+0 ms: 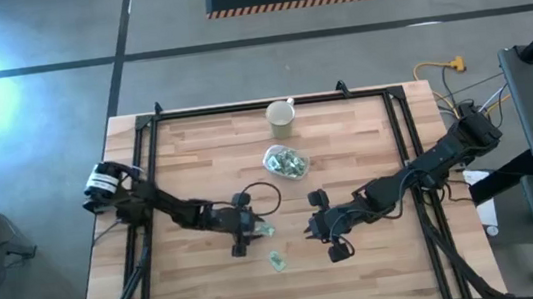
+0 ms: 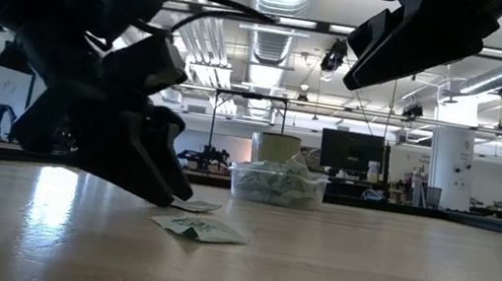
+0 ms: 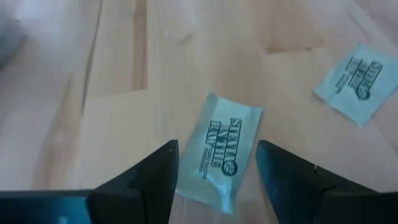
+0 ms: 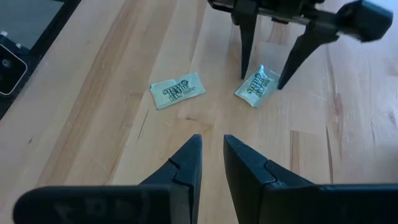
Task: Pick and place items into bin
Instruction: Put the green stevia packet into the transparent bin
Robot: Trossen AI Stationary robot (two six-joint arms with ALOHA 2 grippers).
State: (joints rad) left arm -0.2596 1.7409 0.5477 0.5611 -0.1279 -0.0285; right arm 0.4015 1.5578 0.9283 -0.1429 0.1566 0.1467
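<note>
Left gripper (image 1: 249,234): jaws spread wide, tips down at the tabletop (image 1: 212,287), straddling one packet (image 3: 221,152) that lies flat between them. In the right wrist view I see the same thing from the far side: the left gripper (image 4: 261,79) with its two dark fingers planted either side of that packet (image 4: 255,86). Nothing is gripped; the packet rests on the wood, tilted a little between the fingers.

Right gripper (image 1: 324,231): jaws close together with only a narrow gap, holding nothing. In the high view it sits just past centre toward 3 o'clock, facing the left gripper across a short stretch of bare wood. In the low view it hangs above the tabletop.

Second packet (image 1: 277,261) lies loose toward 6 o'clock of the left gripper, near it but apart. It shows in the left wrist view (image 3: 357,82) and in the right wrist view (image 4: 178,90), flat, print side up.

The bin (image 1: 285,162) stands toward 12 o'clock of both grippers, well apart from them, heaped with packets. In the low view the bin (image 2: 276,186) shows clear-walled, the heap rising above its rim.

A pale cup (image 1: 282,115) stands beyond the bin at 12 o'clock, near the tabletop's far edge.
</note>
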